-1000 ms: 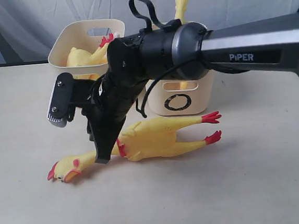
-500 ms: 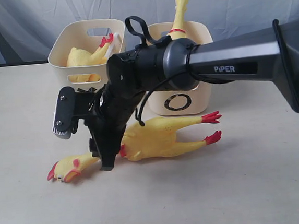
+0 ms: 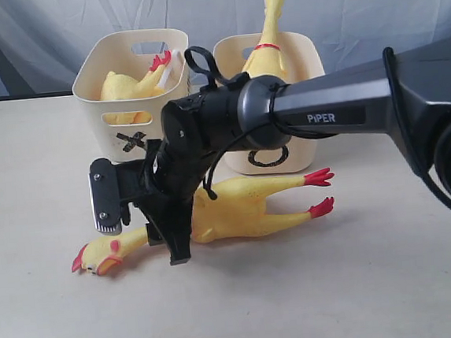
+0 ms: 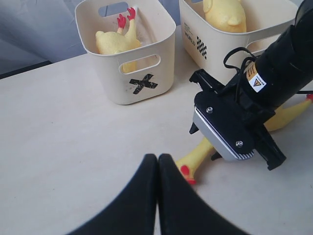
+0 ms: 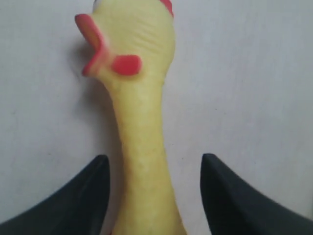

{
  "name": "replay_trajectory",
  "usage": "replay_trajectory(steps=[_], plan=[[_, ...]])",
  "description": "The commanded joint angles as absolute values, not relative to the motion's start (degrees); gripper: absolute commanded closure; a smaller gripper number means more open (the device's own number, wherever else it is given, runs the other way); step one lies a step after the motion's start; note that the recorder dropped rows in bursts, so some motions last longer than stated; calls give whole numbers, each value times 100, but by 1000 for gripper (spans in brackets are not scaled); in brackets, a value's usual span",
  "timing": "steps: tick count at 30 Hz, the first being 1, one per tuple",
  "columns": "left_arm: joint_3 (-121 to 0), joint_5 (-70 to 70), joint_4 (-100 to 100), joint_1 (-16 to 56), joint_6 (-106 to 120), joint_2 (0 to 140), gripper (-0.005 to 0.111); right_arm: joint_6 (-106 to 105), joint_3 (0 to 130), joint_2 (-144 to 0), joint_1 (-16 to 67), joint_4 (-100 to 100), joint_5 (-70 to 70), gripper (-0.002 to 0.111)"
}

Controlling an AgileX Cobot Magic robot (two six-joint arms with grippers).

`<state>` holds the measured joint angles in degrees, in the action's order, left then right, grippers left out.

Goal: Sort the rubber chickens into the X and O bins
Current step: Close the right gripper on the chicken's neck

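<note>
Since the earlier frame the right gripper (image 3: pixel 175 248) has come down lower over the table (image 3: pixel 362 283) and spread its jaws. The right wrist view shows its open fingers (image 5: pixel 88 196) flanking the lying chicken (image 3: pixel 245 207) at the neck without touching; the exterior view also shows a fingertip on each side. The chicken's long axis runs left–right, head left, feet right. Only the left wrist view shows the left gripper (image 4: pixel 157 161), closed and empty. Farther back, the X bin (image 3: pixel 94 109), left, holds a second chicken (image 3: pixel 123 87); in the O bin (image 3: pixel 307 150), right, a third chicken (image 3: pixel 272 19) stands neck-up.

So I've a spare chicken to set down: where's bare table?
Bare: the table in front of the lying rubber chicken, left of the X bin, and right of the chicken's feet. Crowded: between that bin and chicken, where the right gripper straddles its neck.
</note>
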<state>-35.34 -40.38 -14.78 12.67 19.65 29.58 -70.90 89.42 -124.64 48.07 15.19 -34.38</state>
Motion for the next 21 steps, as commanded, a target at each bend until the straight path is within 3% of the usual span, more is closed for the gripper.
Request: replay_trajectory(steps=[1, 15, 17, 21], plan=[[-3508, -4027, -1470, 1265, 1967, 2927, 107, -7186, 8927, -12490, 4810, 1466, -3255, 55], [-3508, -4027, -1470, 1265, 1967, 2927, 107, -7200, 8927, -12676, 4810, 1309, -3186, 57], [-3508, -4027, -1470, 1265, 1967, 2927, 107, -7200, 8927, -12685, 4810, 1212, -3186, 65], [-3508, -4027, -1470, 1265, 1967, 2927, 107, -7200, 8927, -12691, 4810, 1191, -3186, 94]])
